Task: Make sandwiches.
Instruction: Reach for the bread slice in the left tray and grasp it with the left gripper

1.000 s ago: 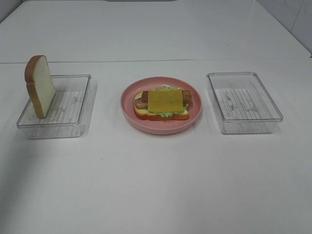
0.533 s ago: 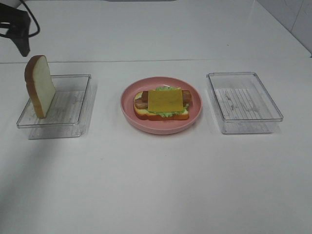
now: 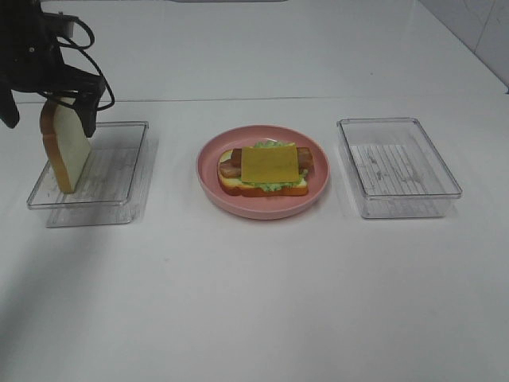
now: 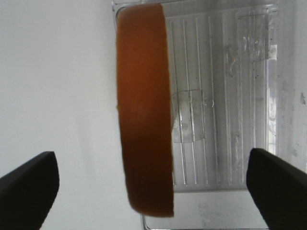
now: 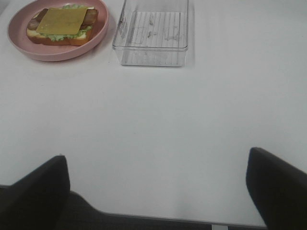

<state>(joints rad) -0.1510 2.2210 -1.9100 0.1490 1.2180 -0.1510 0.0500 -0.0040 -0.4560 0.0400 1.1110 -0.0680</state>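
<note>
An open sandwich (image 3: 269, 169) lies on the round pink plate (image 3: 262, 208): a bread slice, green lettuce, reddish-brown bacon and a yellow cheese square on top. It also shows in the right wrist view (image 5: 61, 24). A second bread slice (image 3: 67, 151) stands on edge at the left end of the left clear tray (image 3: 119, 179). My left gripper (image 3: 48, 118) is open just above that slice, one finger on each side. In the left wrist view the brown crust (image 4: 144, 110) lies between the open fingers (image 4: 29, 187). My right gripper (image 5: 156, 191) is open and empty, high over bare table.
An empty clear tray (image 3: 398, 167) stands right of the plate and also shows in the right wrist view (image 5: 151, 33). The table is white. A seam runs across it behind the trays. The right arm does not show in the exterior high view.
My left arm has come into view from the upper left and moved down and right, so its open gripper now straddles the top of the standing bread slice. The bread, plate and trays have not moved.
</note>
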